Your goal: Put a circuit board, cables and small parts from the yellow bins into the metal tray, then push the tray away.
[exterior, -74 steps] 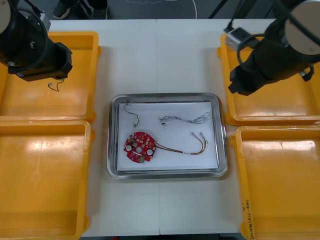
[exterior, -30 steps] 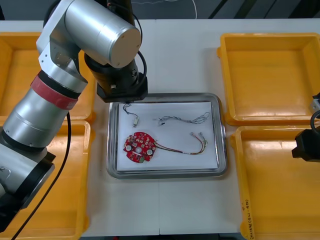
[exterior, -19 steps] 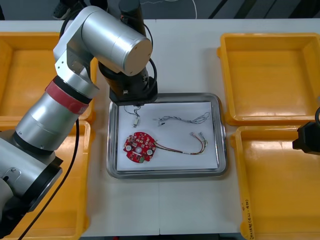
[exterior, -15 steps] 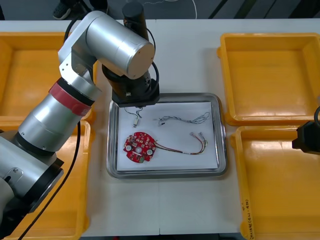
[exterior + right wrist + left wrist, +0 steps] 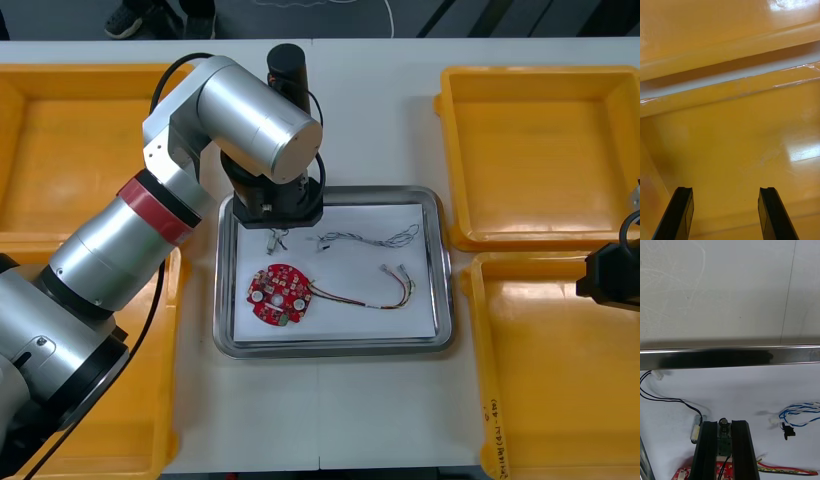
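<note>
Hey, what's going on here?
The left gripper, shut on a small metal part, hangs over the metal tray's far-left corner. In the tray lie a round red circuit board, a black cable, a twisted blue and white cable and a red and yellow cable. The right gripper hovers open over the near right yellow bin.

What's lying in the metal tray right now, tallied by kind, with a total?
Circuit board: 1
Black cable: 1
Blue and white cable: 1
Red and yellow cable: 1
Small metal part: 0 lying, 1 clamped in the left pincer
Total lying in the metal tray: 4
</note>
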